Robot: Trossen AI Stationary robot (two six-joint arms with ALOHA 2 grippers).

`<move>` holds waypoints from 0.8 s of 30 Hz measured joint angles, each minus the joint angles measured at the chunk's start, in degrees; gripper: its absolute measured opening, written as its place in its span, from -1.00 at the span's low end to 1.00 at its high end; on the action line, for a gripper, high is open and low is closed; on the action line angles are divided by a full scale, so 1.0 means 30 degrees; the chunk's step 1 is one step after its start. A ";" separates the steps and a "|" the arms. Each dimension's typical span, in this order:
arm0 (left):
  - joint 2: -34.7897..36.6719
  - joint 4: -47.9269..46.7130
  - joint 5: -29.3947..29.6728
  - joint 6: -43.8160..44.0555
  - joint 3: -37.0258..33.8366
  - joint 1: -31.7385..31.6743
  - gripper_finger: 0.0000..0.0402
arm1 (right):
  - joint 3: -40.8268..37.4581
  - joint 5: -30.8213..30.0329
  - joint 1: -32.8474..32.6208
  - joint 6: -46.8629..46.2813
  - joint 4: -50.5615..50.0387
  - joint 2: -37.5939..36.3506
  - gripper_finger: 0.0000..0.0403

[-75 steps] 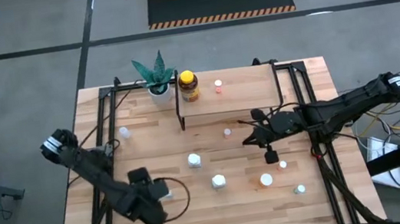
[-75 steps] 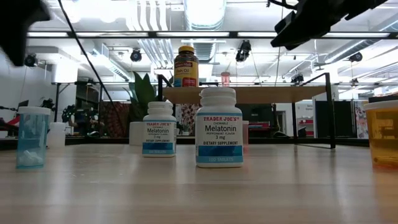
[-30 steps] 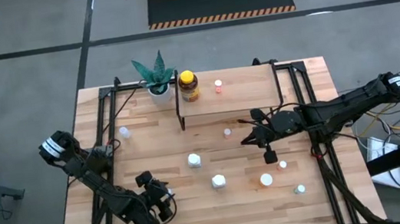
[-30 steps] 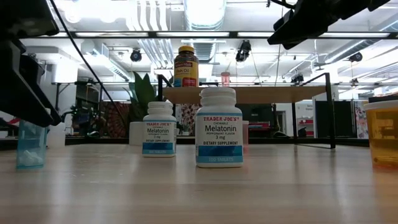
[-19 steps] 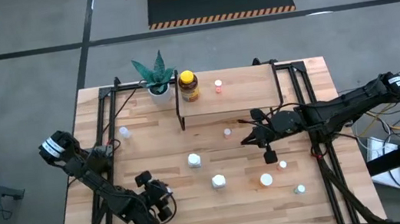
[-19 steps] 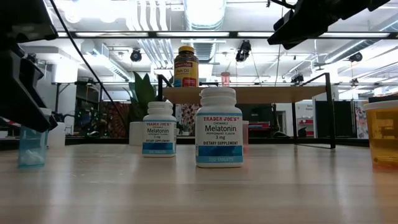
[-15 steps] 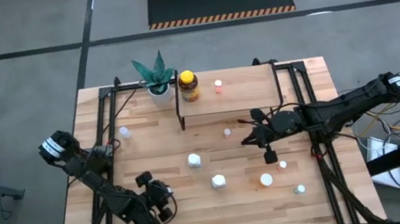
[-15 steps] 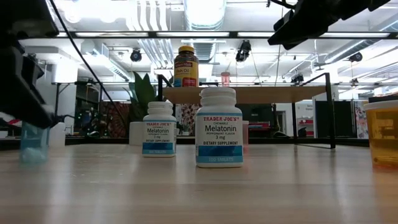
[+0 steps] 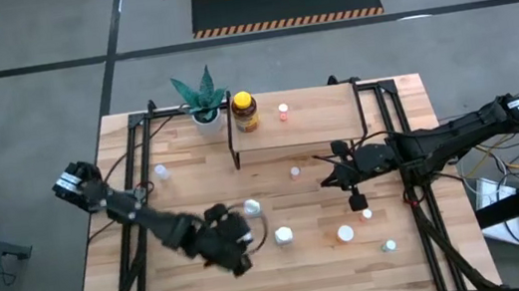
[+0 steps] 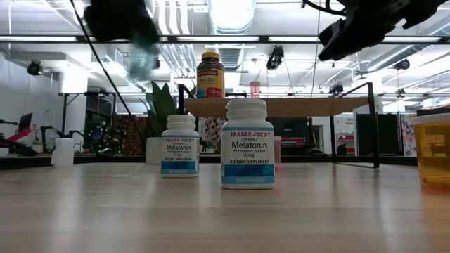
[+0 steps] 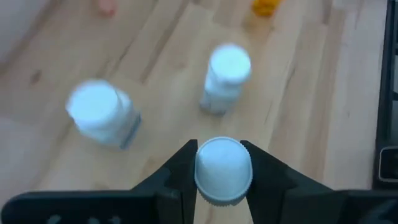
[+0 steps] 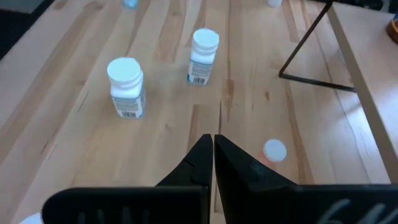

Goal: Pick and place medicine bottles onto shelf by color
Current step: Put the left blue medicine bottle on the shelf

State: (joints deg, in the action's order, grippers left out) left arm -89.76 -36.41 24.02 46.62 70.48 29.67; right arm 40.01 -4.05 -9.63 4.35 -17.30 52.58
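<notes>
My left gripper [image 9: 238, 231] hangs above the table's middle, shut on a small pale-blue bottle with a white cap [image 11: 224, 171]; in the low view that bottle [image 10: 144, 56] is well above the tabletop. Two white melatonin bottles [image 9: 252, 207] [image 9: 282, 235] stand on the table beside it. The shelf [image 9: 312, 123] stands at the far middle with an amber, yellow-capped bottle [image 9: 244, 110] and a tiny pink, white-capped one [image 9: 283, 111] standing on it. My right gripper [image 9: 329, 178] hovers shut in front of the shelf, holding nothing. My left gripper pinches the small bottle between its two fingers, one on each side just under the white cap [image 11: 205, 186]. The fingers come at it from above. The bottle is lifted clear of the table and hangs below the gripper.
More small bottles stand on the right half of the table: a white-capped one [image 9: 346, 234], a pink one [image 9: 295, 172] with a white cap, another [image 9: 366, 215], a green one [image 9: 389, 245] with a white cap. One white bottle [image 9: 160, 173] stands at the left. A potted plant [image 9: 201, 98] is left of the shelf.
My left gripper has shut on the pale-blue bottle near the table's front left, lifted it clear of the tabletop and carried it up and toward the table's right and far side, to beside the two melatonin bottles.
</notes>
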 joint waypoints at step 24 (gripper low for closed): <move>-0.0639 0.2755 0.0263 -1.2485 0.4284 -1.0666 -0.57 | -0.0022 0.0000 0.0000 -0.0038 -0.0726 -0.0022 -0.96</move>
State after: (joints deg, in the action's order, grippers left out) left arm -91.67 -28.14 24.80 9.16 83.33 -2.33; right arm 39.94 -4.05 -9.63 4.23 -19.48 52.51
